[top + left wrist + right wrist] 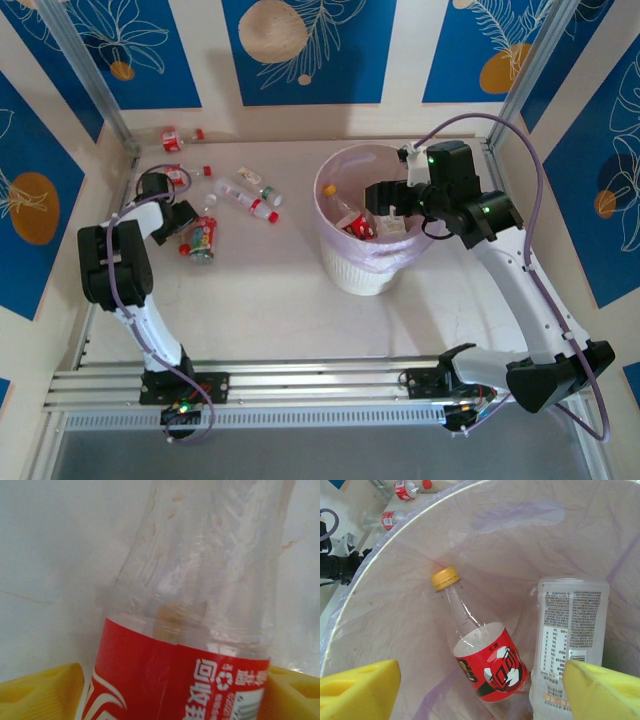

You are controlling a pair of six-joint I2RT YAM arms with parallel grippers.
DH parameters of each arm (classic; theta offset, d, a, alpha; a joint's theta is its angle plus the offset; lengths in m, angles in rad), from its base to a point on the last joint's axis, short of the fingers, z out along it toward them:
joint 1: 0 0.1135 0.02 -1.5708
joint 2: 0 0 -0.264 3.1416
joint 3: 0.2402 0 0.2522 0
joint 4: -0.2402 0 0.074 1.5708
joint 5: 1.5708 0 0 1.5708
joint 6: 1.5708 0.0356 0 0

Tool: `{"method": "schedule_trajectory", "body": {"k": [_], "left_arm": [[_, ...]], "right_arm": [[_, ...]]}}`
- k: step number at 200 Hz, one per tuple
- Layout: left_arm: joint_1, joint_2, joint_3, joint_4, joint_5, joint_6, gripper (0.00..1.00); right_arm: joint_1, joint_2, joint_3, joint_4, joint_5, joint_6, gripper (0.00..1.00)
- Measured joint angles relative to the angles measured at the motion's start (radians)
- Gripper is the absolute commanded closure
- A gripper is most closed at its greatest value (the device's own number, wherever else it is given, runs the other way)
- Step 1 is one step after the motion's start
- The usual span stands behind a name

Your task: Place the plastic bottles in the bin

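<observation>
Two plastic bottles (487,652) lie in the bin (352,272), mid-worktop (265,315); right jaws hang spread and empty above. Roughly six loose bottles (250,203) remain toward the far-left corner. Left jaws flank a red-labelled bottle (200,605); it is not clamped yet.

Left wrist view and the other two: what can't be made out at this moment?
- Left wrist: the bottle has its cap and base cut off by the frame edges.
- Top: the right gripper covers part of the inside of the bin.
- Right wrist: the white bottle has its lower end hidden behind a finger.
</observation>
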Motion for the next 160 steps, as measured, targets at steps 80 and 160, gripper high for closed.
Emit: {"method": "schedule_trajectory", "body": {"k": [80,160], "left_arm": [[0.003,-0.043,-0.058,0.013,0.006,0.006,0.39],[-0.056,-0.497,-0.170,-0.008,0.146,0.016,0.69]], "right_arm": [[0.000,0.000,0.000,0.000,-0.004,0.000,0.14],[0.049,0.025,0.064,0.029,-0.026,0.027,0.14]]}}
